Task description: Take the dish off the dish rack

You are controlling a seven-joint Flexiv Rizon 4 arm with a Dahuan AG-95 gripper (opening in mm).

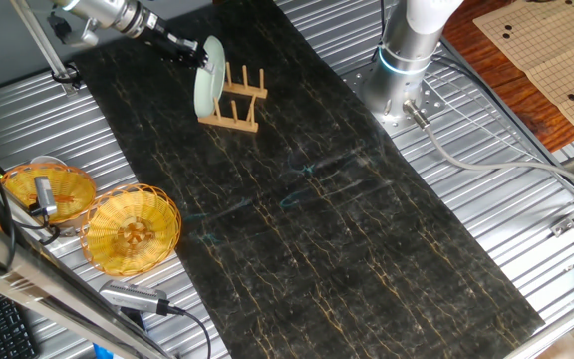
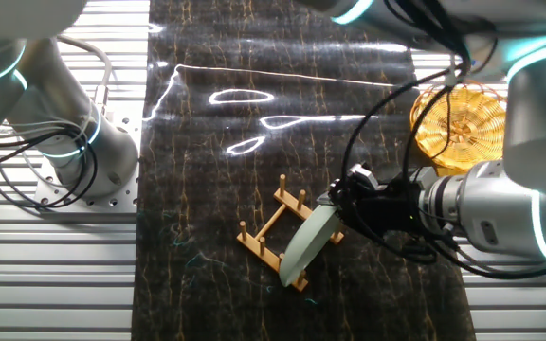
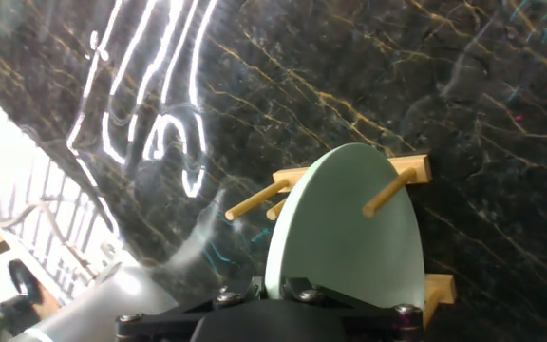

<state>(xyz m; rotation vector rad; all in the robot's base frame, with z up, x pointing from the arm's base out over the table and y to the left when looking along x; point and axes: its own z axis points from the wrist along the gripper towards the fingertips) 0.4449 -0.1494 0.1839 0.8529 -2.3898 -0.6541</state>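
The gripper (image 1: 189,52) is reaching in from the left, its fingers meeting the rim of the dish (image 1: 208,77) and clamping it. The dish, pale mint-green, glossy and plain, is standing on edge at the end of the dish rack (image 1: 237,98), leaning slightly against the light-wood pegs. No writing is showing.

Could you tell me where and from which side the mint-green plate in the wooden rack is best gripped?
Grip the dish at its top rim, coming from above. It stands on edge in the end slot of the dish rack, pegs against its face, so only the rim is free. The gripper is already at that edge.
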